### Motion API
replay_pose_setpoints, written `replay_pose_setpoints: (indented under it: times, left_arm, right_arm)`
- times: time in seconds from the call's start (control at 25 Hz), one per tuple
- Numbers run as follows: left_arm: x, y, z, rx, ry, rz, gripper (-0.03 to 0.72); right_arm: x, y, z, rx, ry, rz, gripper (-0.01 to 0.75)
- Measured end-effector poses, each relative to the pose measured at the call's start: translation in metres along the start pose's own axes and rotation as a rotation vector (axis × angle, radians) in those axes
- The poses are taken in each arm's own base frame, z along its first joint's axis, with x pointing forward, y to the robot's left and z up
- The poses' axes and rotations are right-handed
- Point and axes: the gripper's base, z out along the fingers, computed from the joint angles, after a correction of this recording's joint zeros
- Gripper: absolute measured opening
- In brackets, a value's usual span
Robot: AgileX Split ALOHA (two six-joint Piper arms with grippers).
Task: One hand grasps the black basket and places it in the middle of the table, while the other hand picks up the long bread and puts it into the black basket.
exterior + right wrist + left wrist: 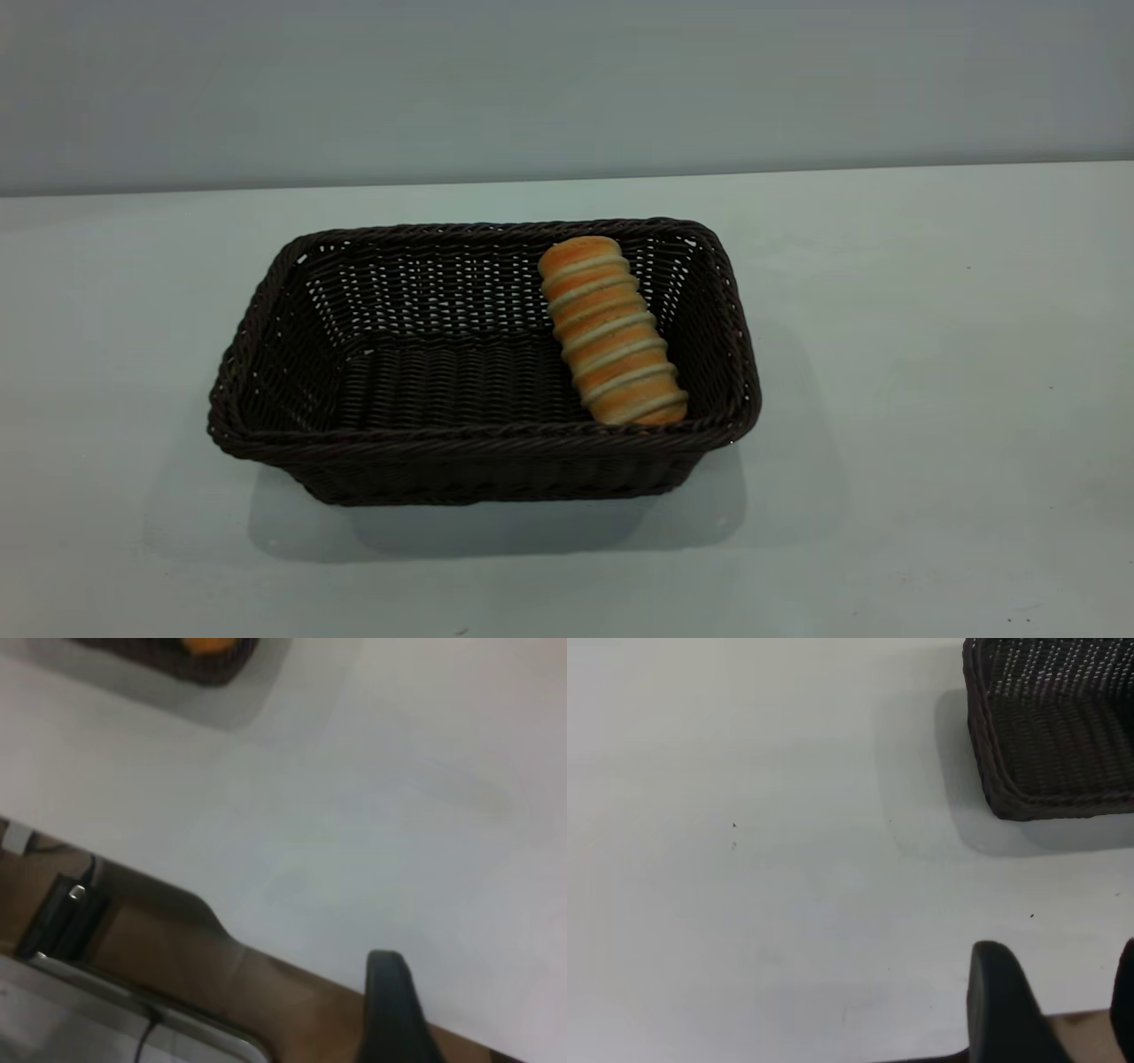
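Bread inside black basket on table; left gripper seemingly parted, right gripper partly open.

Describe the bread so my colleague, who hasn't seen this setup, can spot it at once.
On the white table sits one big dark woven basket. The bread lies inside it, against the right-hand end as the exterior view shows it, running from the far wall to the near rim. It is the only bright thing there: an oblong golden-orange roll with pale crosswise stripes.
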Motion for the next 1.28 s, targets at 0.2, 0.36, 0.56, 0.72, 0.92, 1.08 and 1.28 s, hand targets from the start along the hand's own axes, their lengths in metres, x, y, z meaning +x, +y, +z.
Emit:
replay_pose_setpoints:
  times: [0.2, 0.36, 0.56, 0.72, 0.92, 1.08, 1.28]
  left_arm:
    - [0.025, -0.001, 0.005, 0.027, -0.015, -0.004, 0.366]
    - [0.041, -0.001, 0.014, 0.040, -0.007, 0.008, 0.366]
    - [0.053, -0.001, 0.028, 0.037, 0.028, 0.013, 0.366]
    - [0.053, -0.001, 0.033, 0.038, 0.021, 0.015, 0.366]
    - [0.055, -0.001, 0.035, 0.037, 0.034, 0.017, 0.366]
    - [0.056, -0.003, 0.036, 0.056, 0.042, 0.038, 0.366]
    - [0.056, -0.003, 0.036, 0.066, 0.041, 0.064, 0.366]
  right_arm:
    - [0.041, 0.001, 0.002, 0.005, -0.074, -0.036, 0.460]
    - [0.054, 0.001, 0.007, 0.009, -0.090, -0.041, 0.460]
    - [0.056, 0.000, 0.020, 0.013, -0.106, -0.047, 0.460]
    - [0.062, 0.000, 0.029, 0.013, -0.117, -0.041, 0.460]
    - [0.065, -0.003, 0.027, 0.046, -0.143, -0.011, 0.460]
    - [0.066, -0.009, 0.027, 0.109, -0.139, 0.016, 0.460]
    - [0.066, -0.010, 0.028, 0.118, -0.137, 0.022, 0.460]
